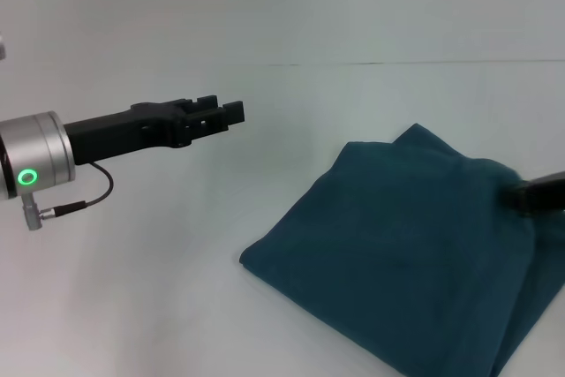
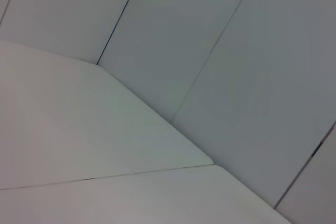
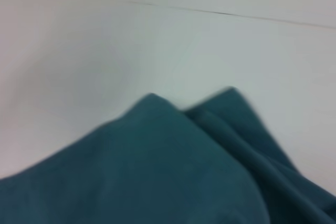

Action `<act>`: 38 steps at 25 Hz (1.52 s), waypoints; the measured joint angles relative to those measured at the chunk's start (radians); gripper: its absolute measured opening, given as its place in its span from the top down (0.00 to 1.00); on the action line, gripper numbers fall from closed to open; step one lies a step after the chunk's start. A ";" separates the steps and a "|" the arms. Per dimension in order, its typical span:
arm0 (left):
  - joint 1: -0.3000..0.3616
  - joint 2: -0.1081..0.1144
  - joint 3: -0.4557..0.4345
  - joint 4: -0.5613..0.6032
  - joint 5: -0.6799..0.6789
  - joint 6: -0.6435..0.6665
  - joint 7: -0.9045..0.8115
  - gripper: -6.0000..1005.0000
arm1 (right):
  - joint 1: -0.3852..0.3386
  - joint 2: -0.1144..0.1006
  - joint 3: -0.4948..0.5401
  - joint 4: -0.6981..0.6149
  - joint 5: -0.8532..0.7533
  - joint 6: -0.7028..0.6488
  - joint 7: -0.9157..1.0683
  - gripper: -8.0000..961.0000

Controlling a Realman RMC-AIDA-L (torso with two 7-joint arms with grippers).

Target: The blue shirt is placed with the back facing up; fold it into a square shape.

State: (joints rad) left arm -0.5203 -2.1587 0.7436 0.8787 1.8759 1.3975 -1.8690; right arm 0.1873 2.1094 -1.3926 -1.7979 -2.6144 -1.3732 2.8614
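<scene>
The blue shirt [image 1: 402, 253] lies folded over on the white table, right of centre, and runs out of the head view at the bottom right. My right gripper [image 1: 538, 193] shows only as a dark tip at the right edge. It pinches the shirt's right side, and the cloth rises to it and drapes down from it. The lower half of the right wrist view is filled by folded layers of the blue shirt [image 3: 157, 171], with two corners pointing toward the table. My left gripper [image 1: 225, 114] hovers in the air left of the shirt, well apart from it, open and holding nothing.
The white table [image 1: 159, 289] stretches to the left of and behind the shirt, with a thin seam [image 1: 371, 64] at the back. The left wrist view shows only the table surface [image 2: 79, 129] and grey wall panels [image 2: 220, 51].
</scene>
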 joint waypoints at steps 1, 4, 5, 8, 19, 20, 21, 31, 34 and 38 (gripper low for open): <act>0.001 0.001 -0.004 -0.001 0.000 0.000 0.006 0.42 | 0.011 0.000 -0.020 0.007 0.000 0.009 0.001 0.92; 0.001 0.001 -0.007 -0.001 0.000 0.000 0.011 0.42 | 0.050 -0.001 -0.080 0.020 0.001 0.034 0.004 0.92; 0.000 0.001 -0.009 -0.001 0.000 0.000 0.011 0.42 | 0.062 -0.001 -0.098 0.020 0.002 0.042 0.006 0.92; 0.001 0.003 -0.027 -0.001 0.000 0.000 0.012 0.42 | 0.097 -0.002 -0.134 0.014 0.001 0.048 0.014 0.92; 0.009 0.005 -0.075 -0.001 -0.010 0.000 0.013 0.42 | 0.092 0.001 -0.165 -0.068 -0.171 0.031 0.071 0.92; 0.009 0.005 -0.075 -0.001 -0.010 -0.001 0.013 0.42 | 0.089 0.001 -0.166 -0.075 -0.206 0.027 0.090 0.92; 0.009 0.005 -0.075 -0.001 -0.010 -0.003 0.013 0.42 | 0.087 0.002 -0.165 -0.078 -0.238 0.020 0.108 0.92; 0.010 0.005 -0.073 -0.001 -0.011 0.001 0.015 0.42 | 0.084 -0.001 -0.123 -0.024 -0.295 -0.057 0.145 0.92; 0.010 0.005 -0.074 -0.001 -0.011 -0.003 0.018 0.42 | 0.087 -0.001 -0.108 0.008 -0.292 -0.064 0.146 0.92; 0.010 0.005 -0.075 -0.001 -0.011 -0.006 0.024 0.42 | 0.096 -0.002 -0.085 0.073 -0.262 -0.069 0.148 0.92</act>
State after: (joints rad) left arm -0.5108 -2.1537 0.6687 0.8774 1.8652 1.3914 -1.8448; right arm 0.2837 2.1075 -1.4776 -1.7248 -2.8761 -1.4420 3.0089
